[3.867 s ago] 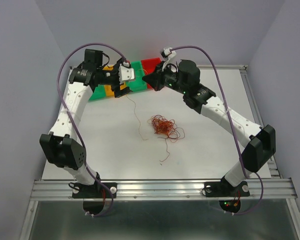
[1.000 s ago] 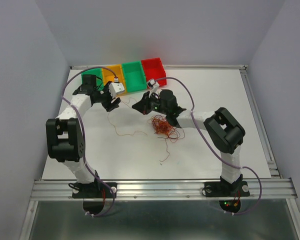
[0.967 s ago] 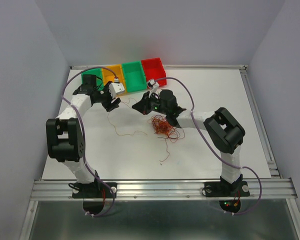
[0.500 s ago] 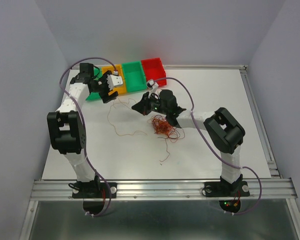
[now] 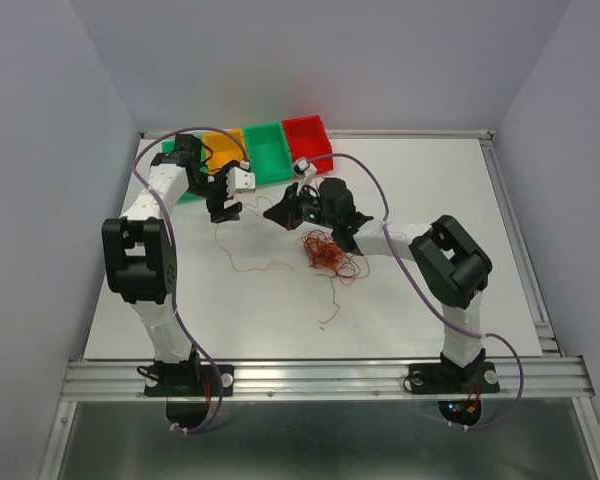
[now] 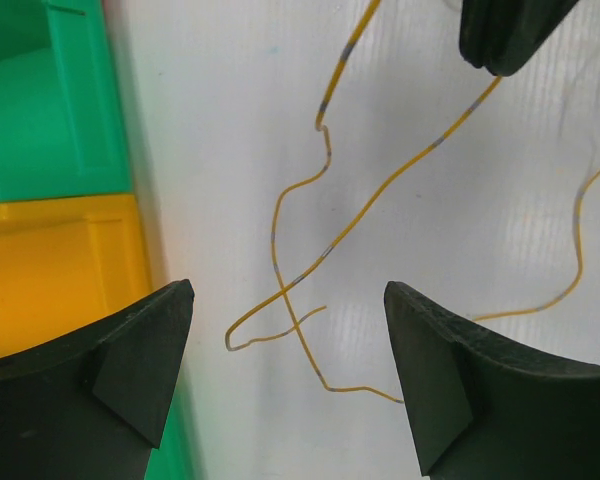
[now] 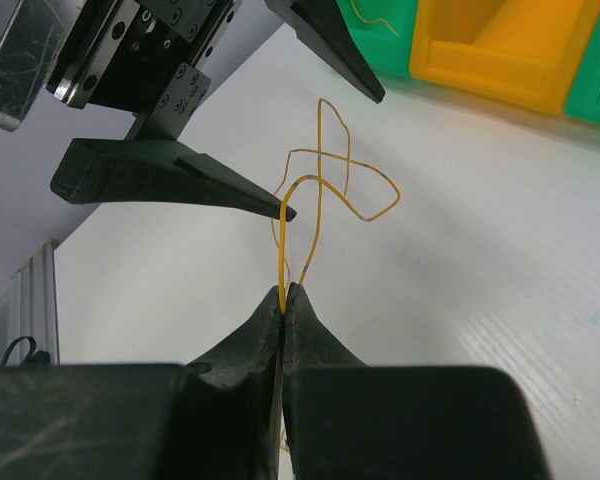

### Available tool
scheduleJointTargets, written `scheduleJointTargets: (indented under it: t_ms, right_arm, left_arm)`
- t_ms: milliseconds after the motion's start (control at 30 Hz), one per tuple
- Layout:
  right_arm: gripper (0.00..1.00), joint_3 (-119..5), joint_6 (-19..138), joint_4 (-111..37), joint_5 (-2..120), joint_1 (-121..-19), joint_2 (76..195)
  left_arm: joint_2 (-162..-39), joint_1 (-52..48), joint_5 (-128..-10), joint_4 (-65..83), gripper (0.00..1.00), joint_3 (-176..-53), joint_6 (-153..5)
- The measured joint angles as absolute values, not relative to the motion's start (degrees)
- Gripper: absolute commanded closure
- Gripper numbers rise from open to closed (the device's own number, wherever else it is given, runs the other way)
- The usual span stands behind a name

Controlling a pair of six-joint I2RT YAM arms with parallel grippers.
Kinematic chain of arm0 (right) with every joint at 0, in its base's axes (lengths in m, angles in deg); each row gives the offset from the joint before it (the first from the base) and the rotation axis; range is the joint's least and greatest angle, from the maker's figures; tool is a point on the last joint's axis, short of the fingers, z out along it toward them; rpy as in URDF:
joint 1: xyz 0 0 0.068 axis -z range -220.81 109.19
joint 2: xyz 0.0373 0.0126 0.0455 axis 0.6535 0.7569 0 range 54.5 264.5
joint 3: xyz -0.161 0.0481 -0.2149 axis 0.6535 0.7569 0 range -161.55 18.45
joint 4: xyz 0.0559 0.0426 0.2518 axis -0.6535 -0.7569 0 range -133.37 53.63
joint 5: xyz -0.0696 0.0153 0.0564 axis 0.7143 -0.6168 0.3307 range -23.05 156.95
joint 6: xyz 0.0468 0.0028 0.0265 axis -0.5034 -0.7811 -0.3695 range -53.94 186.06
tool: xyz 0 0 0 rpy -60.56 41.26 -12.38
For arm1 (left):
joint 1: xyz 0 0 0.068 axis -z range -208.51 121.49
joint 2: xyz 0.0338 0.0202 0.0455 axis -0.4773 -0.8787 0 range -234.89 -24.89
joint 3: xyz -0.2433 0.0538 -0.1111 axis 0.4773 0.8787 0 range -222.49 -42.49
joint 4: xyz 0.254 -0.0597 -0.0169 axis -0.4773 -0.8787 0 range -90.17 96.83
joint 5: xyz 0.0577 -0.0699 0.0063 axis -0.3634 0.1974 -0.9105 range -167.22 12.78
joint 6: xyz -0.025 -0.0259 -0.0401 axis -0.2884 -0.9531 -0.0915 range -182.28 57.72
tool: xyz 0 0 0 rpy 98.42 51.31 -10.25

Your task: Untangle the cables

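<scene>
Working over the white table (image 5: 430, 290), with a row of green, yellow and red bins (image 5: 280, 148) along its far edge and the main tangle of red and orange cables (image 5: 325, 252) lying near the middle, just beside the right arm (image 5: 380, 235). Pinching one yellow strand (image 6: 380, 197) in the right claw (image 7: 285, 295), clamped tight on the wire, and letting its loose loops trail toward the bins. Hovering the left claw (image 6: 290, 340) spread wide over those loops, gripping nothing. Probably separating this one strand from the rest. Worth aiming the open claw at a single run of wire rather than the crossing, closing fully before pulling, then drawing away from the right claw slowly and low. Worth watching for the tangle dragging along too, wire this thin likely slipping or springing back.
</scene>
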State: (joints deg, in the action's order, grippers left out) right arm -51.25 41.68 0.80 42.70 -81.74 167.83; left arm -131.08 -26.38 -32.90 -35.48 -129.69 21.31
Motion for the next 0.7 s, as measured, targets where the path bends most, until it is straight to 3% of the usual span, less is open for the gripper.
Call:
scheduleJointTargets:
  t_ms: [167, 200, 267, 367, 433, 700]
  right_arm:
    - [1.00, -51.2, 42.0, 0.1, 42.7, -81.7, 167.7]
    - [0.99, -51.2, 42.1, 0.0, 42.7, -81.7, 167.7]
    - [1.00, -51.2, 42.1, 0.0, 42.7, -81.7, 167.4]
    - [0.99, -51.2, 42.1, 0.0, 42.5, -81.7, 166.7]
    - [0.99, -51.2, 42.2, 0.0, 42.4, -81.7, 166.0]
    - [0.99, -51.0, 42.1, 0.1, 42.6, -81.8, 164.6]
  left_arm:
    - [-132.9, -26.2, -33.1, -38.6, 0.21, -130.7, 22.7]
    - [-133.2, -26.2, -33.3, -38.6, 0.29, -130.7, 22.7]
    - [-133.7, -26.2, -33.9, -38.1, 0.35, -130.5, 21.9]
    - [-133.8, -25.9, -34.9, -36.6, 0.56, -130.1, 20.8]
    - [-133.8, -25.8, -35.5, -35.6, 1.00, -129.9, 20.0]
    - [-133.6, -25.1, -39.4, -30.3, 1.00, -128.5, 14.8]
